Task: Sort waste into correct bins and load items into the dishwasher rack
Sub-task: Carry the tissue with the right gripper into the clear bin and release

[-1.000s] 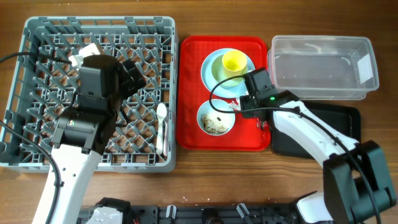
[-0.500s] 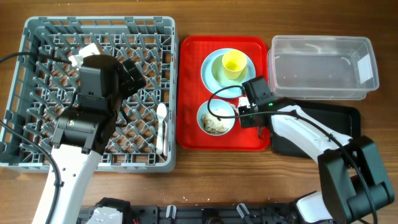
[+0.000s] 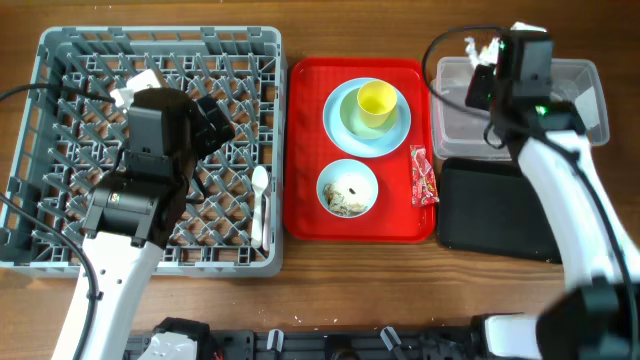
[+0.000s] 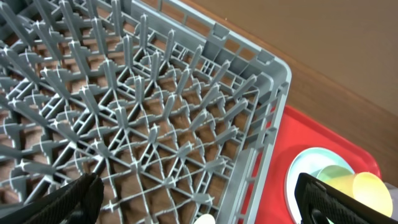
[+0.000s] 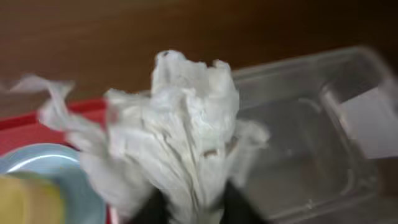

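My right gripper (image 3: 482,80) is opening around the crumpled white tissue (image 3: 483,48) over the left end of the clear tub (image 3: 560,110). The right wrist view shows the tissue (image 5: 180,124) between my fingers (image 5: 193,208), with the tub (image 5: 305,149) behind it. The red wrapper (image 3: 423,176) lies at the red tray's right edge. The blue bowl (image 3: 348,188) holds rice scraps. The yellow cup (image 3: 377,100) stands in the green dish on the blue plate (image 3: 336,125). My left gripper (image 4: 202,208) is open and empty over the grey rack (image 3: 60,250), near the white spoon (image 3: 260,200).
The black tray (image 3: 500,215) lies in front of the clear tub, right of the red tray (image 3: 305,150). A white piece (image 3: 135,88), possibly the fork, shows in the rack behind my left arm. The rack's corner (image 4: 273,81) borders the red tray.
My right gripper left the red tray beside the bowl and swung up and to the back right with the tissue, now over the clear tub. The red wrapper is uncovered. The left arm is still.
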`<control>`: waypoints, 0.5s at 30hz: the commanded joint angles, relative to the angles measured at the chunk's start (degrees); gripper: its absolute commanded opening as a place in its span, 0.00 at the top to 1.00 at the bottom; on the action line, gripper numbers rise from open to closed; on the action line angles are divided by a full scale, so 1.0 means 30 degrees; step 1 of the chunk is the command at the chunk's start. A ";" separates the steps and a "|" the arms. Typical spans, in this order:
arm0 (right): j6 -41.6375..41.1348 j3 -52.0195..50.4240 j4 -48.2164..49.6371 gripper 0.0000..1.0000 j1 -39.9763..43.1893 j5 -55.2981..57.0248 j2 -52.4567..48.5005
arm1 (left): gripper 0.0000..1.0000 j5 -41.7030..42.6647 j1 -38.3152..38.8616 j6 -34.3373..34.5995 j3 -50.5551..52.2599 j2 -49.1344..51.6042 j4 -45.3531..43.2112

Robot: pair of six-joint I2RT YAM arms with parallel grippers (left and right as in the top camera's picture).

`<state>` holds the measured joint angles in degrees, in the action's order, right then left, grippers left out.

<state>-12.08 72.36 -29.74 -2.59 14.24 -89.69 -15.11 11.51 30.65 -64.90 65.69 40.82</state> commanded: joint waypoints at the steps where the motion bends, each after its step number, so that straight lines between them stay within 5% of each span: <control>1: 0.0036 -0.0262 0.0102 0.00 0.1071 -0.1319 -0.2324 | 0.00 -0.0182 -0.0131 -0.0080 -0.0124 0.0000 0.0000; 4: 0.0954 0.0430 -0.0801 0.00 0.1464 -0.1734 -0.1049 | 0.00 -0.0182 -0.0131 -0.0080 -0.0117 0.0000 0.0000; 7: 0.0408 0.1166 -0.3905 0.00 0.1384 -0.6987 0.2324 | 0.00 -0.0182 -0.0131 -0.0087 -0.0117 0.0000 0.0007; 12: 0.0474 0.0299 -1.1213 0.61 -0.1836 -0.8495 0.4007 | 0.00 -0.0182 -0.0131 -0.0080 -0.0117 0.0000 0.0007; 15: -0.1851 -0.2557 -0.9748 0.66 -0.4663 -0.6091 0.4000 | 0.00 -0.0182 -0.0131 -0.0080 -0.0124 0.0000 0.0000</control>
<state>-11.86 69.67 -61.23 -12.05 -9.19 -77.08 -15.11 11.51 30.65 -64.88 65.69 40.93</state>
